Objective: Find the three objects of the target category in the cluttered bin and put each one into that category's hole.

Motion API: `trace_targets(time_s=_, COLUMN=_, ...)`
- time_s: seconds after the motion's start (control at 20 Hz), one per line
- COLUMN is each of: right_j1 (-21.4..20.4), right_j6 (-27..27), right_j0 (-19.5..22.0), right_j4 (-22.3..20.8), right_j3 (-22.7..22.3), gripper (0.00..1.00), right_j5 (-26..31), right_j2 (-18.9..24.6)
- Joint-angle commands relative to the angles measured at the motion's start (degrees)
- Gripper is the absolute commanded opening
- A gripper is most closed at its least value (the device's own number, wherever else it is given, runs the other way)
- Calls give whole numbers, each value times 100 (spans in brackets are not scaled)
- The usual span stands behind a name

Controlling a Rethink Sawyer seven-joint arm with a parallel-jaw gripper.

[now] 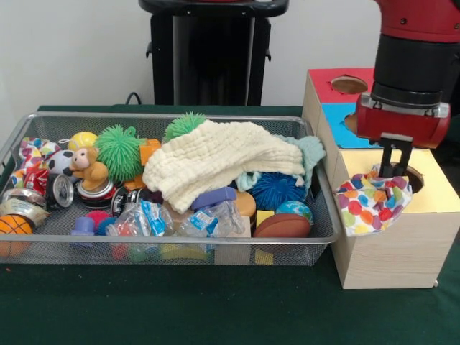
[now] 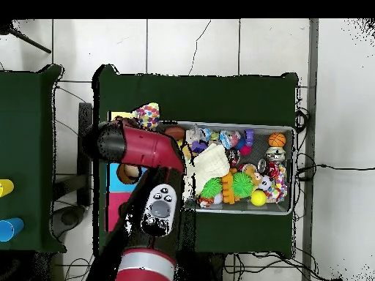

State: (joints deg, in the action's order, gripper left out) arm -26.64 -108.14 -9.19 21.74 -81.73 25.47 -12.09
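Observation:
My gripper (image 1: 396, 169) stands over the yellow-topped box (image 1: 438, 195), just in front of its round hole (image 1: 416, 178). It is shut on the top of a white polka-dot cloth (image 1: 372, 201). That cloth lies across the box's near left edge and hangs down its side. It also shows in the overhead view (image 2: 148, 115), where the arm hides the gripper. The wire-mesh bin (image 1: 165, 116) stands to the left, full of clutter. Another polka-dot cloth (image 1: 31, 152) lies at its far left end. A third is hidden.
A cream waffle cloth (image 1: 215, 162) covers the bin's middle, with a mint-green cloth (image 1: 310, 151) behind it. Around them lie spiky green balls, a toy monkey (image 1: 88, 167), cans and balls. The blue-topped box (image 1: 334, 118) and red-topped box (image 1: 332, 83) stand behind the yellow one.

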Motion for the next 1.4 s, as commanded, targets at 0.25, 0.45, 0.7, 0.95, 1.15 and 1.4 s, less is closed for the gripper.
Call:
trace_targets(time_s=0.25, right_j1=1764, right_j6=284, right_j0=1941, right_j4=-671, right_j3=-1269, gripper=0, right_j5=-1475, right_j2=2470)
trace_targets(time_s=0.45, right_j1=1870, right_j6=533, right_j0=2277, right_j4=-725, right_j3=-1267, gripper=0, right_j5=-1051, right_j2=2850)
trace_targets(time_s=0.7, right_j1=1772, right_j6=196, right_j0=2198, right_j4=-832, right_j3=-1262, gripper=0, right_j5=-866, right_j2=2824)
trace_targets(time_s=0.95, right_j1=1664, right_j6=-320, right_j0=2027, right_j4=-613, right_j3=-1305, gripper=0, right_j5=-513, right_j2=2722)
trace_targets(time_s=1.15, right_j1=1508, right_j6=-670, right_j0=1814, right_j4=-434, right_j3=-1335, gripper=0, right_j5=-123, right_j2=2517)
trace_targets(time_s=1.4, right_j1=1421, right_j6=-895, right_j0=1752, right_j4=-222, right_j3=-1427, gripper=0, right_j5=221, right_j2=2482)
